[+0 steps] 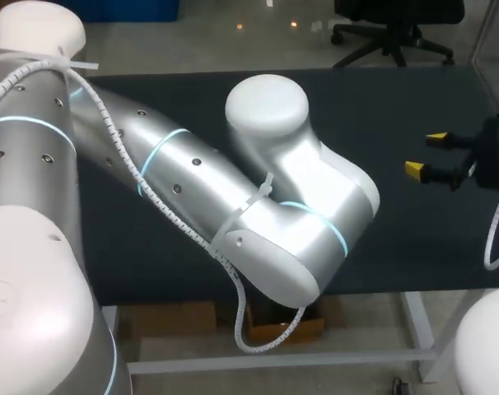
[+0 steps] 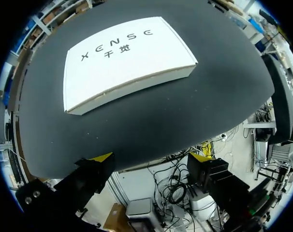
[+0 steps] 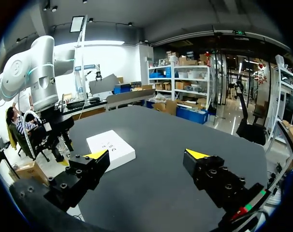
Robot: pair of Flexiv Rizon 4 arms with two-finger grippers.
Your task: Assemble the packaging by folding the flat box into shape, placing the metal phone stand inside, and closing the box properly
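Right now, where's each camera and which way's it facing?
Head: above, behind; looks down on table; shows left arm, right tool.
Left wrist: above table's edge; looks down at box; left tool open.
Right wrist: low over table; looks across at box, left arm; right tool open.
Shared: both wrists see box.

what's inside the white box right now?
The white box lies closed and flat on the black table, printed face up, nothing on top. Its inside is fully covered, so whether anything is in it cannot be told.
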